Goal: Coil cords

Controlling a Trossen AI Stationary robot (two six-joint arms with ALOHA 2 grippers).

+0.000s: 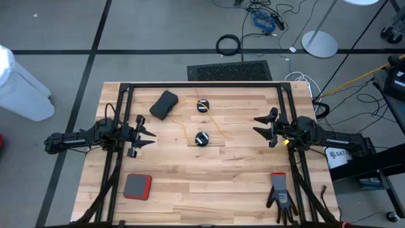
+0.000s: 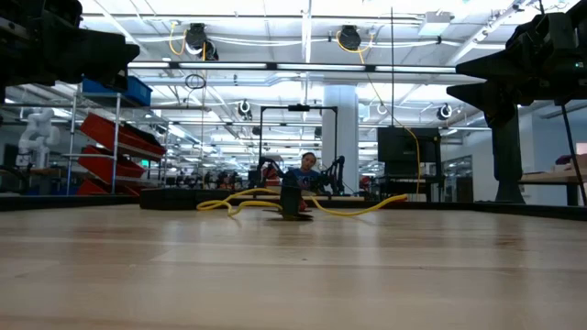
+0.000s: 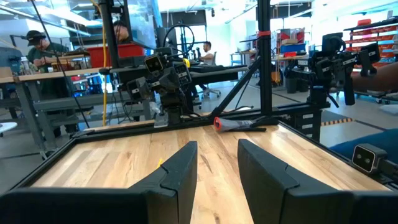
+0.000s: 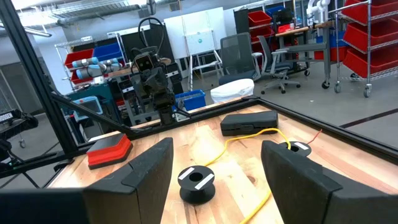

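My worry from here is the thinness of the yellow cord [image 1: 218, 130]: it sprawls in loose loops across the middle of the table [image 1: 209, 190], and if I close on it carelessly I judge it will slip between my fingers, or I will drag a reel along and tangle the loops. The near reel [image 1: 202, 139] stands on the wood about midway between my two claws, the far reel [image 1: 202, 105] sits toward the table's back edge beside a flat black case [image 1: 164, 104], and the yellow cord I cannot trace clearly. My right claw [image 1: 259, 125] hovers at the right side, part open and empty, looking straight at the near reel. My left claw [image 1: 150, 134] waits at the left, part open, grasping nothing, well apart from both reels.
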